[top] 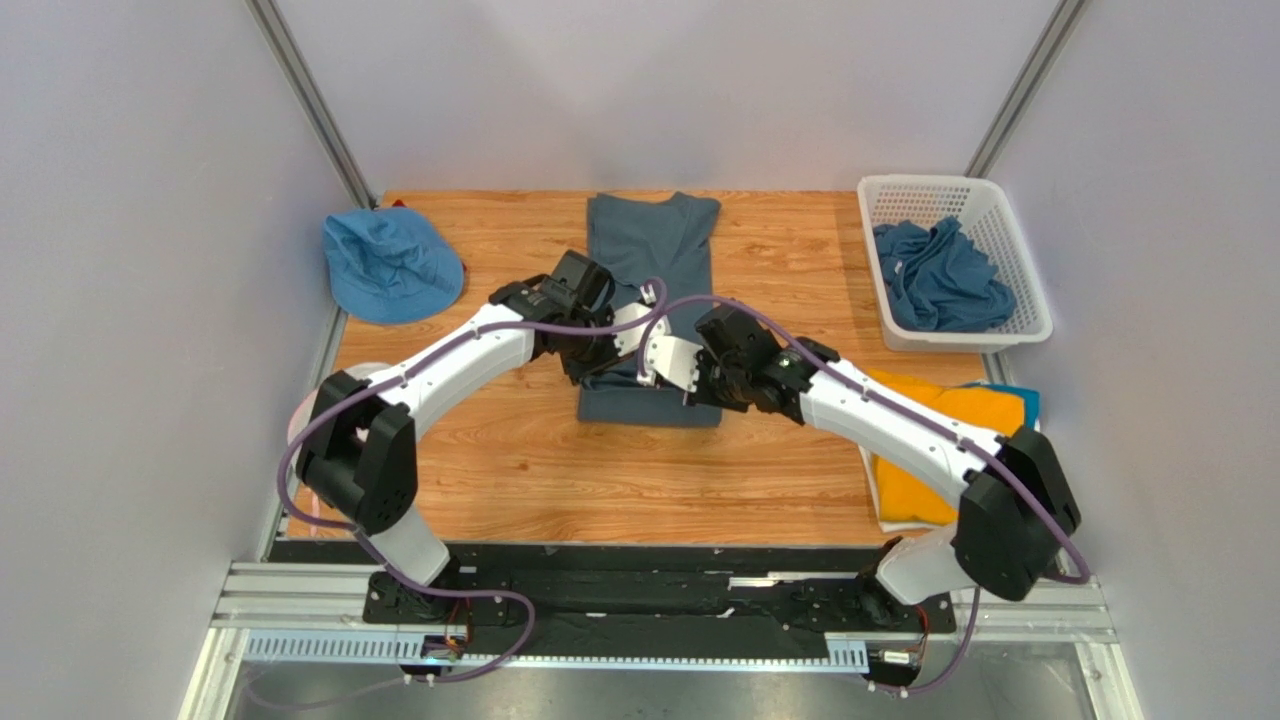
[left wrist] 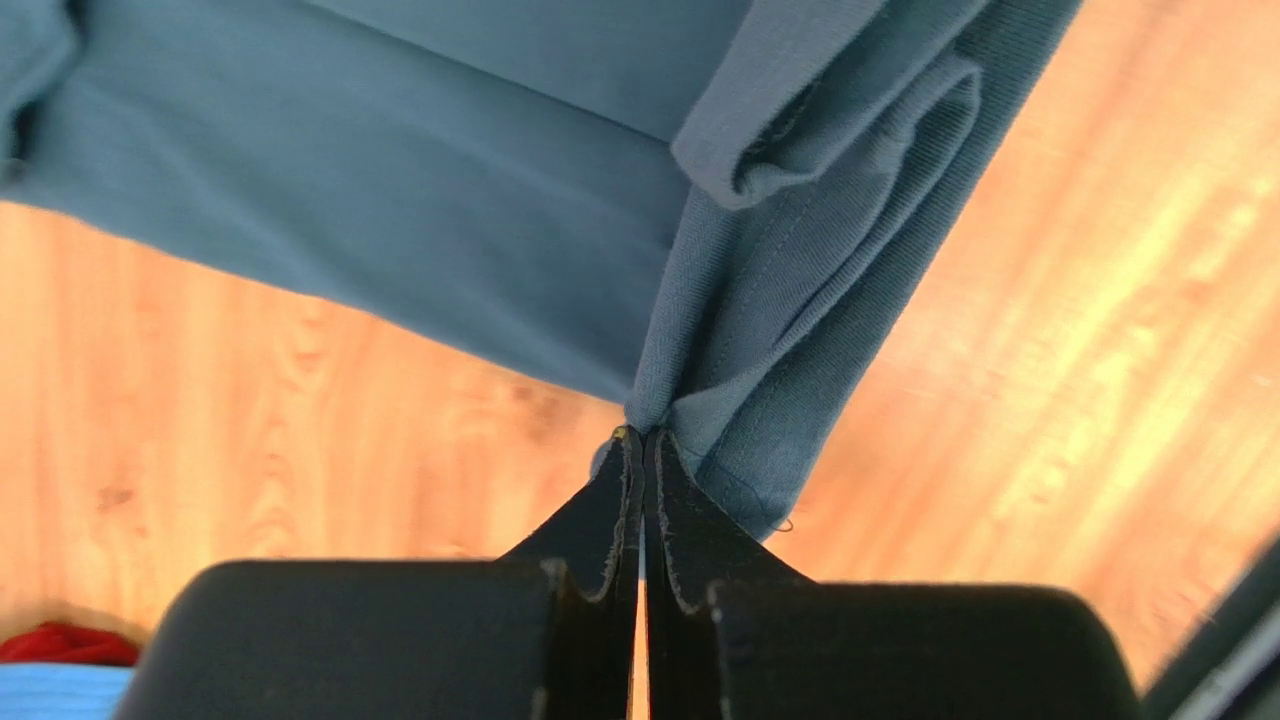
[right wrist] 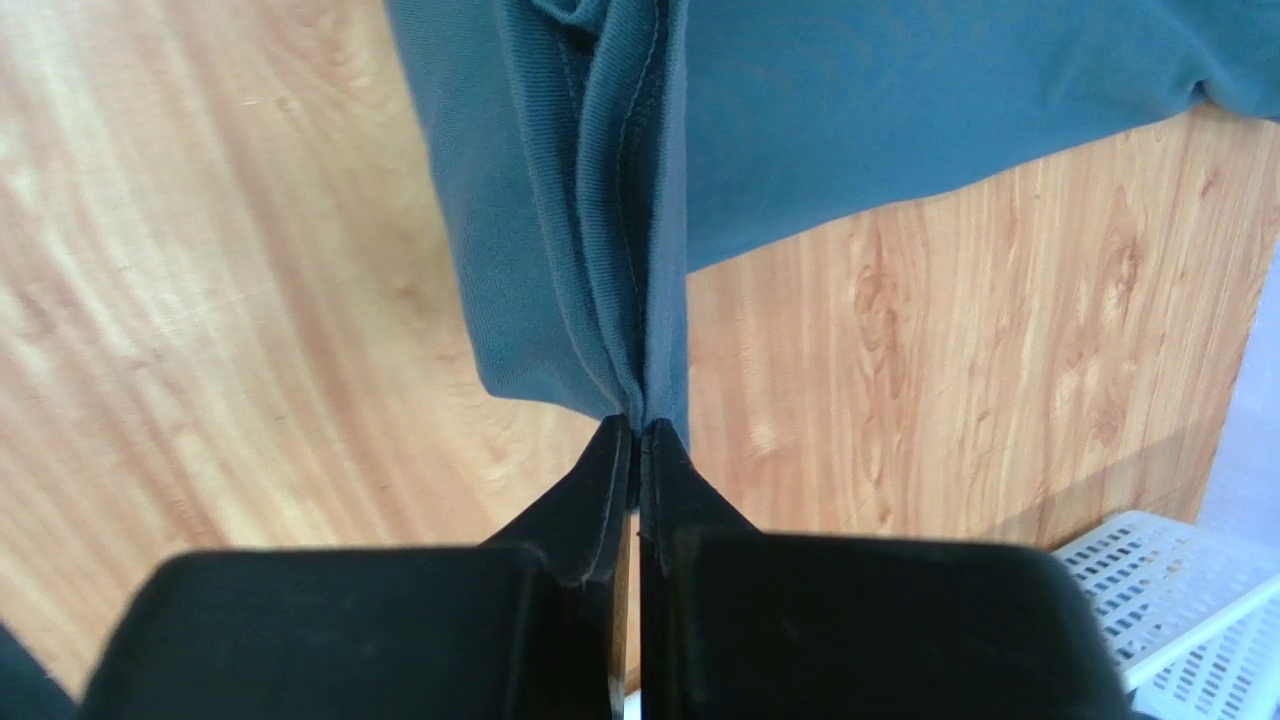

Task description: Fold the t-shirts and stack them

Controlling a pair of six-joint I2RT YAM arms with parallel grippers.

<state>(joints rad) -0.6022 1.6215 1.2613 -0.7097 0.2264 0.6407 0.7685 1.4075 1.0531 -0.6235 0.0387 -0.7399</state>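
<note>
A dark slate-blue t-shirt [top: 649, 248] lies lengthwise on the middle of the wooden table, and its near part is lifted and doubled over. My left gripper [top: 598, 357] is shut on a bunched corner of this t-shirt [left wrist: 781, 300], with the tips meeting at the cloth [left wrist: 646, 438]. My right gripper [top: 673, 378] is shut on a folded hem of the same t-shirt [right wrist: 586, 225], with the tips closed on the cloth [right wrist: 639, 431]. More slate-blue t-shirts [top: 939, 278] fill the basket. A folded mustard-yellow t-shirt [top: 917, 488] lies at the right, on a bright blue one [top: 1025, 398].
A white plastic basket [top: 1010, 225] stands at the back right, and its corner [right wrist: 1187, 600] shows in the right wrist view. A bright blue floppy hat [top: 388, 263] lies at the back left. A pale round thing [top: 305, 413] peeks from under the left arm. Grey walls enclose the table.
</note>
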